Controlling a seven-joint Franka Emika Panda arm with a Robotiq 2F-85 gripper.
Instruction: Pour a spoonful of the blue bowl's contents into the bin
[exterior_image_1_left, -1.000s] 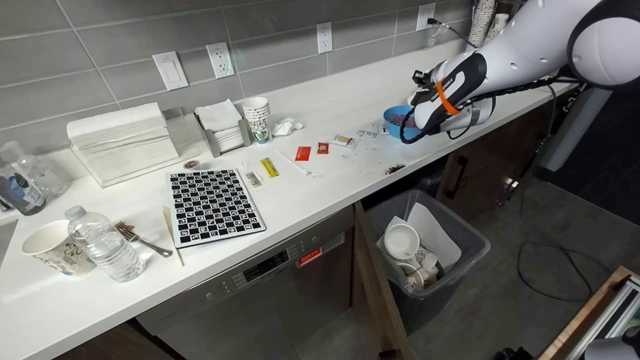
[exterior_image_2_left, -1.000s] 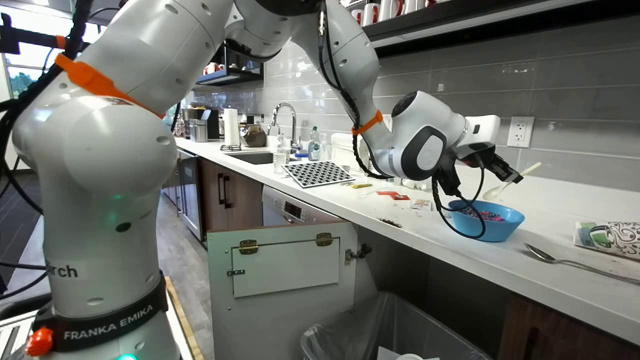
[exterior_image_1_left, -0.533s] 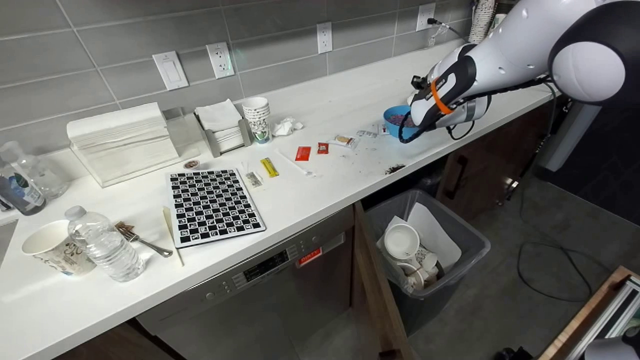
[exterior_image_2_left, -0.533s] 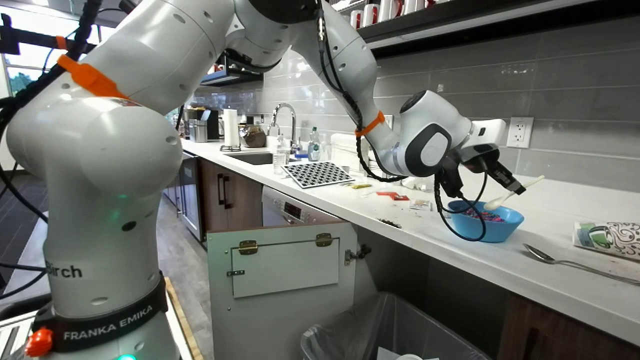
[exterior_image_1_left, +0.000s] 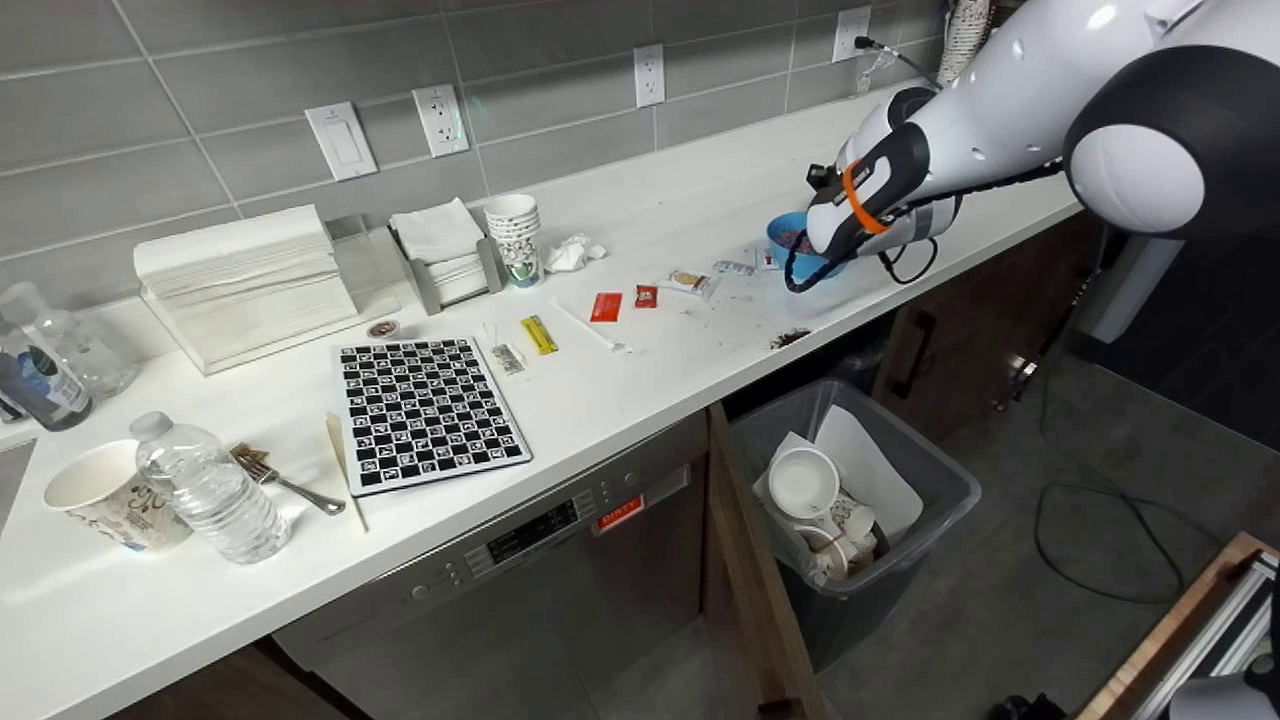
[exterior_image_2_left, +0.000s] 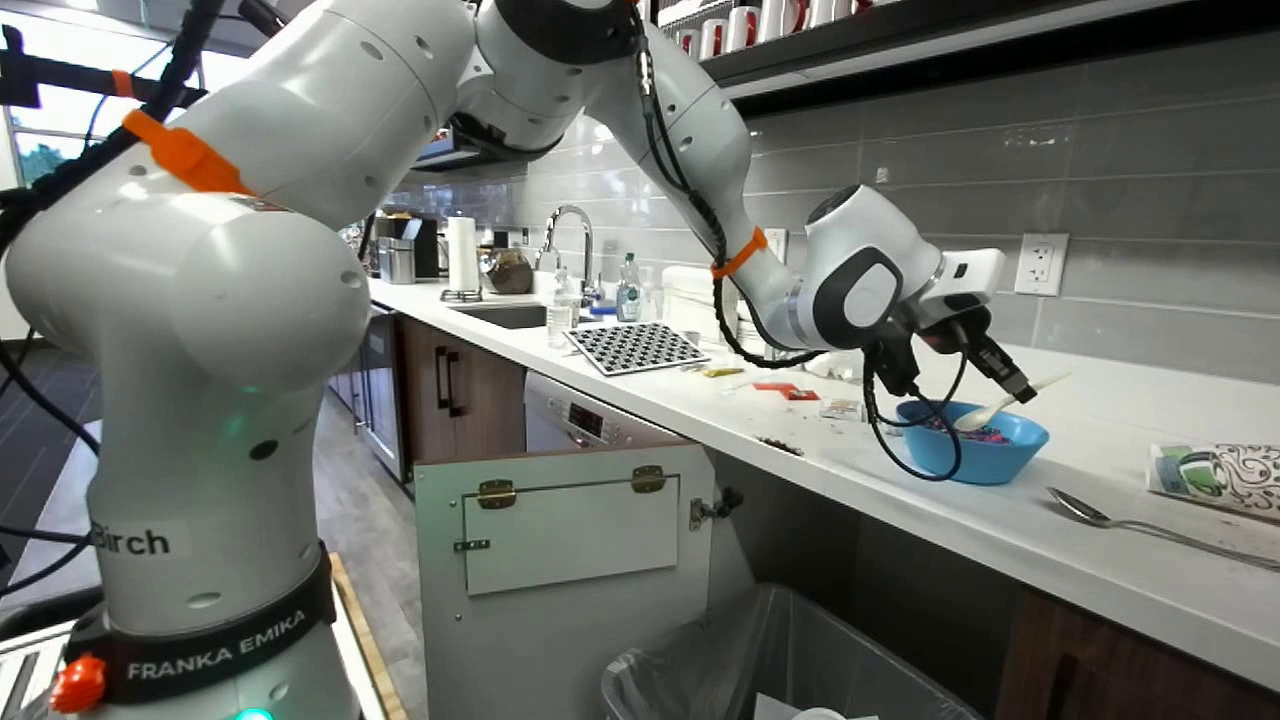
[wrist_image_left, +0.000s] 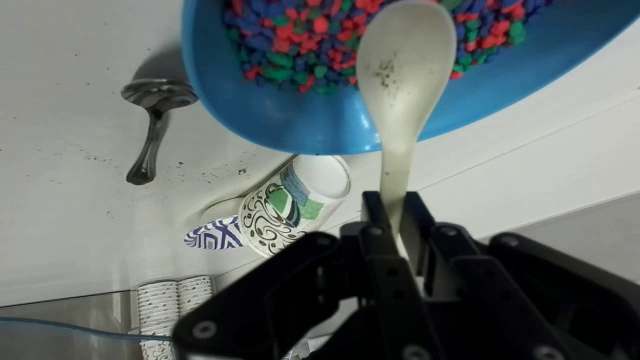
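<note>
The blue bowl (exterior_image_2_left: 1000, 462) stands on the counter, partly behind the arm in an exterior view (exterior_image_1_left: 778, 240). It holds red, blue and green bits, clear in the wrist view (wrist_image_left: 320, 132). My gripper (wrist_image_left: 397, 205) is shut on the handle of a pale plastic spoon (wrist_image_left: 400, 85). The spoon's head is over the bits, inside the rim in an exterior view (exterior_image_2_left: 975, 420), and carries only a few dark specks. Whether it touches the bits I cannot tell. The bin (exterior_image_1_left: 945, 500), grey with a clear liner, stands below the counter edge with white cups and paper inside. It also shows in an exterior view (exterior_image_2_left: 850, 650).
A metal spoon (exterior_image_2_left: 1100, 518) and a paper cup on its side (exterior_image_2_left: 1215, 478) lie near the bowl. An open cupboard door (exterior_image_2_left: 570, 570) stands beside the bin. Packets (exterior_image_1_left: 606, 307), dark crumbs (exterior_image_1_left: 790, 338) and a checkered board (exterior_image_1_left: 430, 410) lie along the counter.
The gripper with the pale spoon has moved lower. The spoon's head went from above the bowl's far rim to inside the bowl. The bowl and bin have not moved.
</note>
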